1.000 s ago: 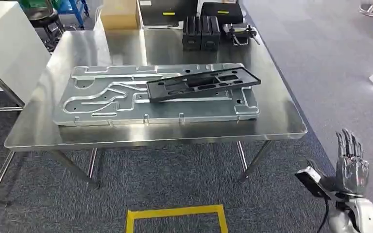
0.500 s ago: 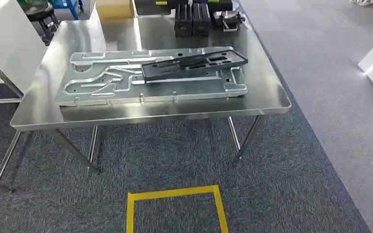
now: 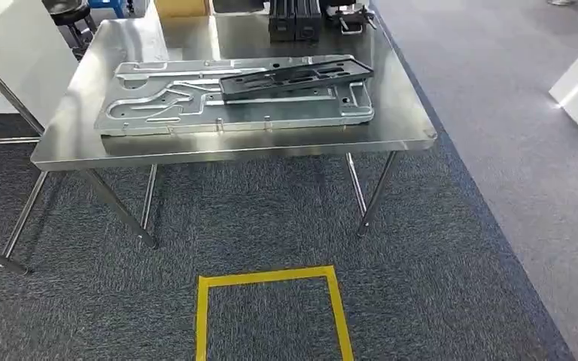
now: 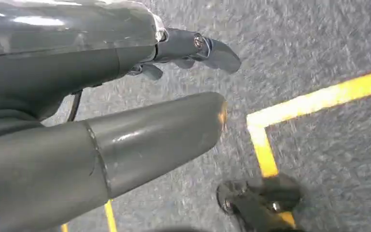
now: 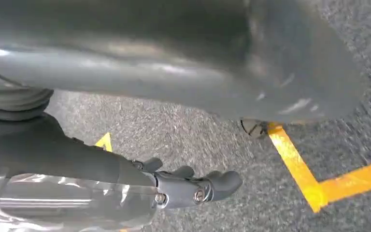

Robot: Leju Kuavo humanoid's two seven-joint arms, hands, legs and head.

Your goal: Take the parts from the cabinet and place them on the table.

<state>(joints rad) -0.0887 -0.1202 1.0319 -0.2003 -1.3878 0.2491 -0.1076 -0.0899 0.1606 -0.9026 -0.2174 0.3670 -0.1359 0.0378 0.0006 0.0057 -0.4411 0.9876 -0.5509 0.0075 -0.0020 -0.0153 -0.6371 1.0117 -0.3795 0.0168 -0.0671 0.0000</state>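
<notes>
Currently both parts lie on the steel table [image 3: 83, 143]: a large silver machined plate [image 3: 196, 113] flat on the top, and a black frame part [image 3: 293, 75] resting on its far right portion, slightly tilted. Left hand [image 4: 140, 92] hangs over the carpet, fingers apart, holding nothing; right hand [image 5: 174, 145] likewise, empty. Judgement: plate looks rigid, heavy and smooth, likely slippery, so best taken at its long edges with both hands. Black frame seems lighter and stiff; its cut-outs and rails offer holds. Yellow floor marking [image 3: 271, 278] lies near.
</notes>
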